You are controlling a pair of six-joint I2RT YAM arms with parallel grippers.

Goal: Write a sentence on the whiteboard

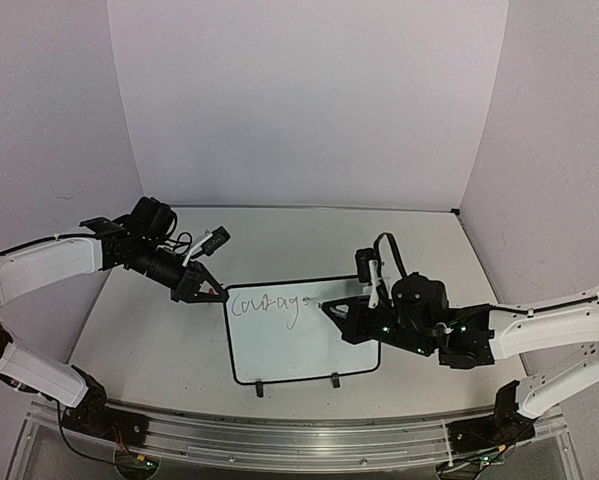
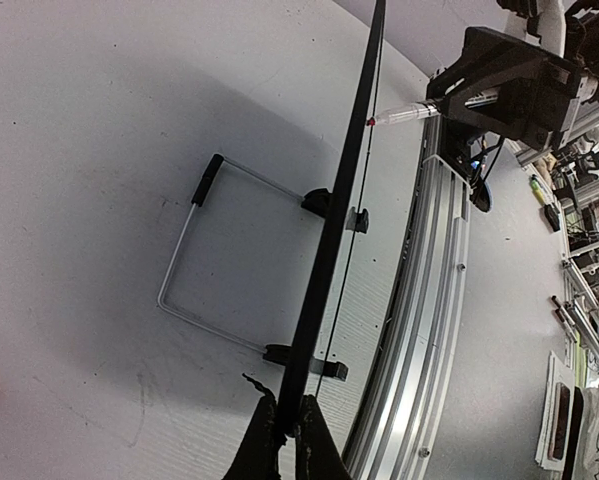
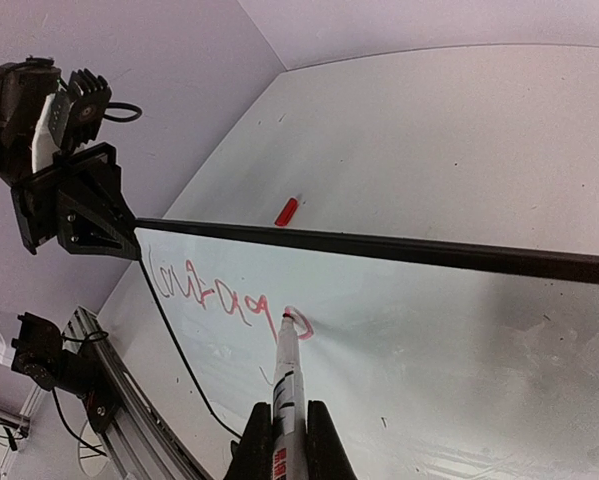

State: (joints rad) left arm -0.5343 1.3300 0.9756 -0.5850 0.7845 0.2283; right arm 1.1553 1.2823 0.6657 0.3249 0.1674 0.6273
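So far the sentence reads only "Courag", in thin reddish cursive along the top of the whiteboard, mid-table. My right gripper clamps a marker, its tip touching the last letter. My left gripper pinches the board's top-left corner. The table is white and scuffed, and the walls are pale.

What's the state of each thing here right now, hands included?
whiteboard: propped up, partly written.
sentence: unfinished, one word written.
marker: uncapped, tip on the whiteboard.
red cap: off, on the table.
left hand: shut on whiteboard corner.
right hand: shut on the marker.
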